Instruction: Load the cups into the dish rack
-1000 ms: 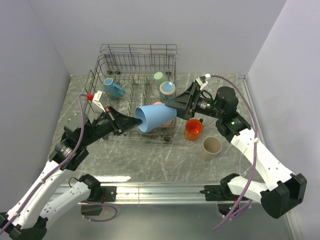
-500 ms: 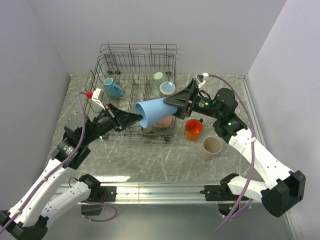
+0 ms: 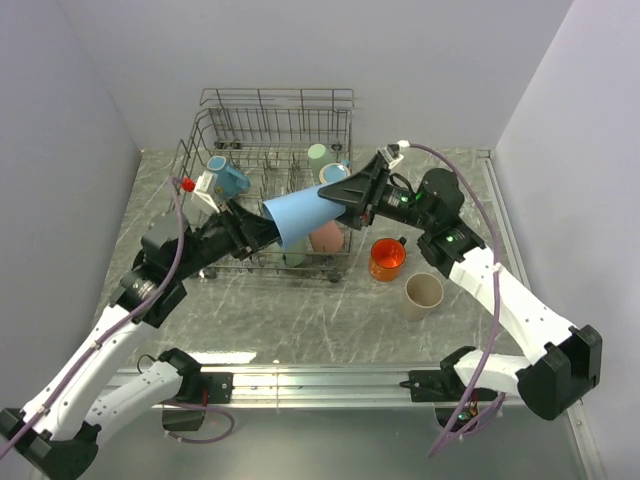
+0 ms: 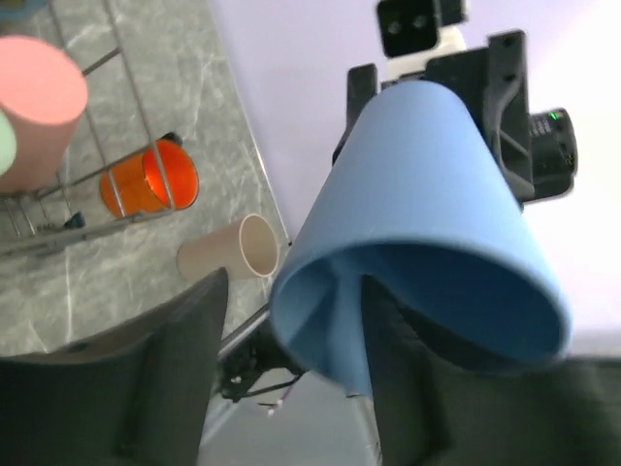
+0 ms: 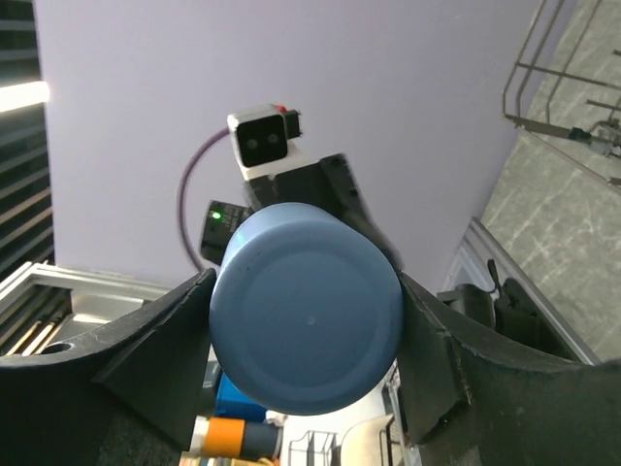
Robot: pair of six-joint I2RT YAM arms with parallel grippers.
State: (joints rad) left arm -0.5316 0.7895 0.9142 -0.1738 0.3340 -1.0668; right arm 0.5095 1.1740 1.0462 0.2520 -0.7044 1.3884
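A large blue cup (image 3: 300, 215) hangs tilted above the front of the dish rack (image 3: 275, 105), between my two grippers. My right gripper (image 3: 342, 196) has both fingers pressed on the sides of the cup's closed base (image 5: 306, 306). My left gripper (image 3: 262, 236) is at the open mouth and stands open. One of its fingers (image 4: 393, 330) is inside the cup (image 4: 427, 194), and the other is well clear of the rim. In the rack are a blue mug (image 3: 225, 177), a pale green cup (image 3: 317, 153) and a pink cup (image 3: 325, 237).
An orange mug (image 3: 386, 259) and a beige cup (image 3: 423, 294) stand on the marble table right of the rack. Both also show in the left wrist view, the orange mug (image 4: 146, 184) behind rack wires and the beige cup (image 4: 228, 257) standing upright. Walls close in at the left, back and right.
The blue cup has risen and tilted, base up to the right. My left jaws have opened off its rim, and my right jaws have closed in on its base.
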